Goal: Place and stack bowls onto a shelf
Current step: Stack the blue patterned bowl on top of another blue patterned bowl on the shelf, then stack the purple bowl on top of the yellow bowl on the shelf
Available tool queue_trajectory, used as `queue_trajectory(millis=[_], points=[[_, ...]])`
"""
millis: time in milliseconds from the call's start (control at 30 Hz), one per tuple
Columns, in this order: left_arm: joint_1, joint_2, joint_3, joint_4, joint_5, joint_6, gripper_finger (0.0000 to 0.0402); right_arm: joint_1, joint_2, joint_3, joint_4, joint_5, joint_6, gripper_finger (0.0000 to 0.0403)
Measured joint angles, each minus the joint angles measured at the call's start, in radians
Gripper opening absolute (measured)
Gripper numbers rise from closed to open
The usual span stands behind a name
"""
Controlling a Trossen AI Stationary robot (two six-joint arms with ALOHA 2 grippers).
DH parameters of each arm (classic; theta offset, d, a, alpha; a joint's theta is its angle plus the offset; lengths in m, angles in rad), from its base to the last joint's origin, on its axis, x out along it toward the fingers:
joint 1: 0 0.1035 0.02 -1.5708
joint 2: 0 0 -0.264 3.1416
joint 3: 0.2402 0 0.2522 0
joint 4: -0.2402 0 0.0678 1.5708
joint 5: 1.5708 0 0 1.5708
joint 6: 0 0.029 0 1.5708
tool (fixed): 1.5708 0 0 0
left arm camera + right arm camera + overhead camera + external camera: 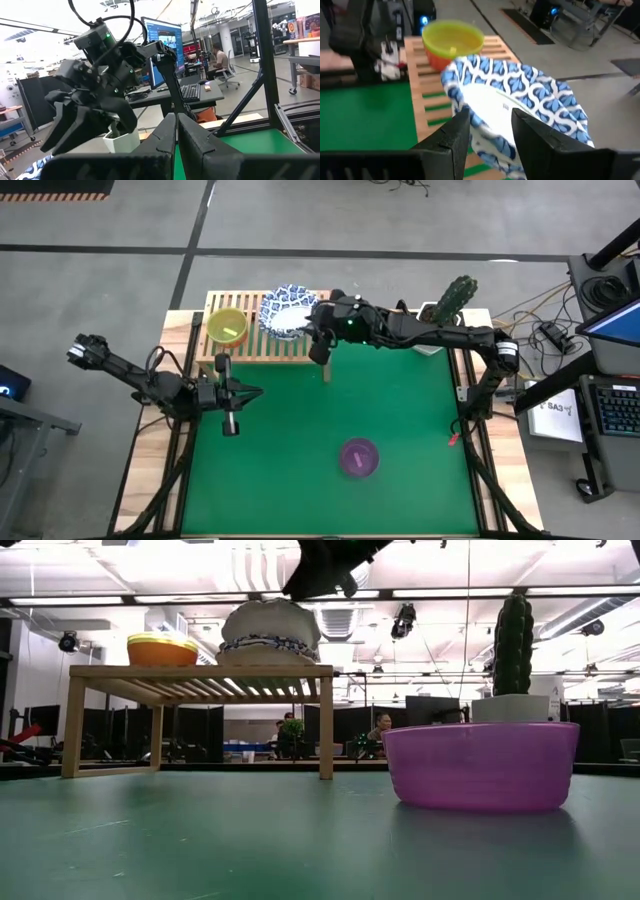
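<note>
The light-wood slatted shelf (255, 345) stands at the mat's far left. On its left end sits a yellow-green bowl (227, 326) nested in a red-orange one (160, 652). On its right end lies a pile of white, blue-patterned bowls (288, 310) (268, 632), wider at the bottom than at the top. My right gripper (318, 332) (490, 132) is open just above the pile's right side, its fingers over the top bowl's patterned rim (520, 90). A purple bowl (359, 457) (482, 765) rests on the green mat, near side. My left gripper (240, 394) (176, 137) is shut, high over the mat's left edge.
A cactus in a white angular pot (452, 302) (512, 655) stands at the table's far right, under the right arm. The green mat (330, 410) lies bare between the shelf and the purple bowl. Desks, monitors and seated people show in the room beyond.
</note>
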Motion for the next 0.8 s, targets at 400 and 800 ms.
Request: queue_trajectory(millis=[400, 800], points=[[0.0, 0.0, 0.0, -0.005, 0.0, 0.002, 0.0, -0.01, 0.098, -0.031, 0.159, 0.006, 0.008, 0.0062], [0.0, 0.042, -0.005, -0.043, 0.002, -0.235, 0.0, 0.055, 0.007, -0.029, 0.038, -0.003, -0.076, 0.0034]])
